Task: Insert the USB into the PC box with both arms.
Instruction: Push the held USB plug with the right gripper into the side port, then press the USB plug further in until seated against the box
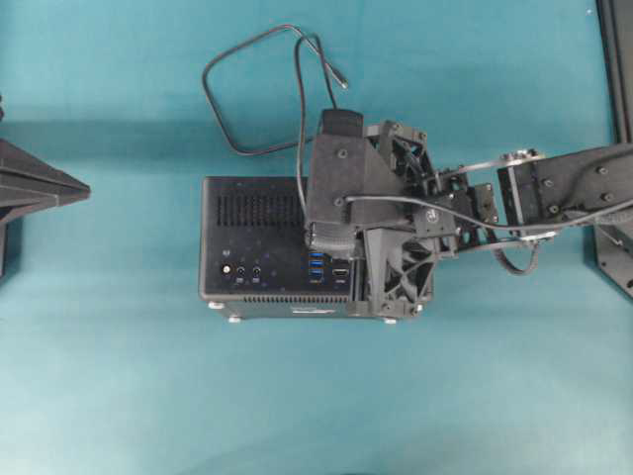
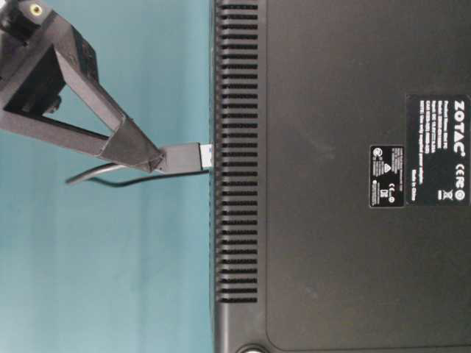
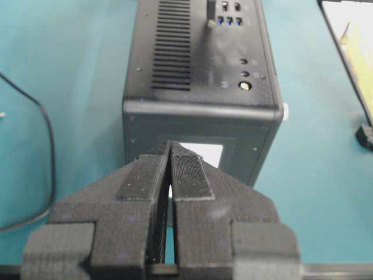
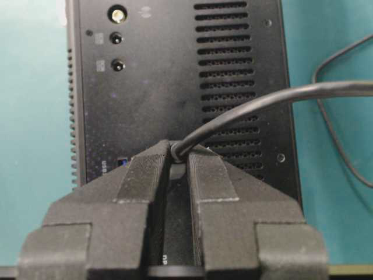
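Note:
The PC box [image 1: 247,237] lies on the teal table with its port face up; it also shows in the left wrist view [image 3: 198,58] and the right wrist view [image 4: 151,87]. My right gripper [image 4: 178,154] hangs over the blue ports, shut on the USB plug [image 2: 184,158]. In the table-level view the plug's tip meets the box's [image 2: 331,110] port face. How deep it sits I cannot tell. The USB cable [image 1: 223,119] loops away behind the box. My left gripper [image 3: 170,149] is shut and empty, well short of the box's left end; its tip shows at the overhead view's left edge [image 1: 84,188].
The cable's loose far end [image 1: 341,84] lies on the table behind the box. A black frame post [image 1: 618,59] stands at the right edge. A dark-framed object [image 3: 349,46] lies to the right of the box in the left wrist view.

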Available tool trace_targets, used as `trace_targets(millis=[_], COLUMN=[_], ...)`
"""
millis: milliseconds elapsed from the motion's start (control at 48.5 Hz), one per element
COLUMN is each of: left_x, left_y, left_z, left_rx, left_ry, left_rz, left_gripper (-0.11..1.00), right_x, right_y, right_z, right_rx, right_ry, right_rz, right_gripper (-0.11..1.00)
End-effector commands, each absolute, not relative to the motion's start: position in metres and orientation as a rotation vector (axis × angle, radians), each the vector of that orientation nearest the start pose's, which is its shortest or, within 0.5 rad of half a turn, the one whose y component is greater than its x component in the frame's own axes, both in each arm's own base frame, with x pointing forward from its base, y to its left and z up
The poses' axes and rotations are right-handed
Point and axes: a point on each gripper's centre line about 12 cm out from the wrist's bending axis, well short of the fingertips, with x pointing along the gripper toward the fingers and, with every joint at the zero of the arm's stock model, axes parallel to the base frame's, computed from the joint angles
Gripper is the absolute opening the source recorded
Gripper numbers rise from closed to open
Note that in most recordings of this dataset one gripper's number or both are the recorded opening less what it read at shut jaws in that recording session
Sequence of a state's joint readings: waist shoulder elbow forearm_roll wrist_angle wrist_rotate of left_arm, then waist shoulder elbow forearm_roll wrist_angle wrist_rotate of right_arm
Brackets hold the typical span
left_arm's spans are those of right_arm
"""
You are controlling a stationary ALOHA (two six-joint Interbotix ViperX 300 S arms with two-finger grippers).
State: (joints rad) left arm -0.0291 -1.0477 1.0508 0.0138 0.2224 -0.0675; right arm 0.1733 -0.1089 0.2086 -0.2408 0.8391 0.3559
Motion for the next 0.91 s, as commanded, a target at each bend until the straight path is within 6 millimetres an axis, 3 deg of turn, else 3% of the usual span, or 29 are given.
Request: trace_targets(millis=[0,330,742,886], left_x=[0.186,0.186,0.186,0.186], left_y=[-0.005,-0.004,-0.004,-0.004], left_z=[0.309,0.307,0.307,0.308], left_rx=[-0.052,-0.06,-0.06,-0.06], left_ry=[0.203,0.208,0.206,0.206], left_rz=[-0.019,-0.016,-0.016,-0.016], left_gripper=[0.0,0.0,0.0,0.0], right_x=[0.391,0.392,0.391,0.391], right_y=[0.046,0.07,0.043,0.046], right_z=[0.308,0.298,0.292,0.291], right_rx=[0.034,0.068,0.05,0.051], right_ry=[0.912,0.944,0.966,0.966], right_rz=[-0.101,-0.041,-0.112,-0.106], right_gripper=[0.07,0.07,0.07,0.07])
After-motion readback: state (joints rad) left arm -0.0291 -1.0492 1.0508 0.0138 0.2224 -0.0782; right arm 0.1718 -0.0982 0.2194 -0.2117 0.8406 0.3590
